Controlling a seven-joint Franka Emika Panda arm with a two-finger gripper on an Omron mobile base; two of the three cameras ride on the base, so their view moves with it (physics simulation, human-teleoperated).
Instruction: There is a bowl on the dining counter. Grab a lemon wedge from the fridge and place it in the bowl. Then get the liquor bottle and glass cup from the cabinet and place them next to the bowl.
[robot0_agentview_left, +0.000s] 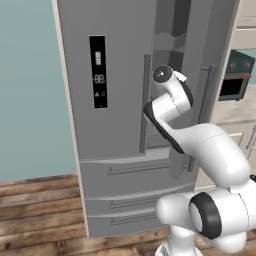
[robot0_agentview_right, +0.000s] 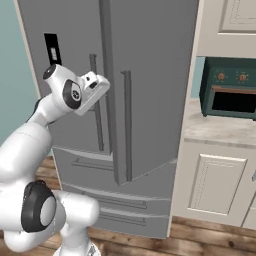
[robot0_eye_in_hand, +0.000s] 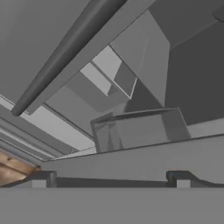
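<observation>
While the fridge (robot0_agentview_left: 115, 100) door stands ajar, pincer (robot0_eye_in_hand: 111, 177) spread, empty, near door edge

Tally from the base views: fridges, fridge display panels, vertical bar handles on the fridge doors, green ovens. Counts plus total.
Fridge: 1
Display panel: 1
Vertical bar handles: 2
Green oven: 1
Total: 5
</observation>
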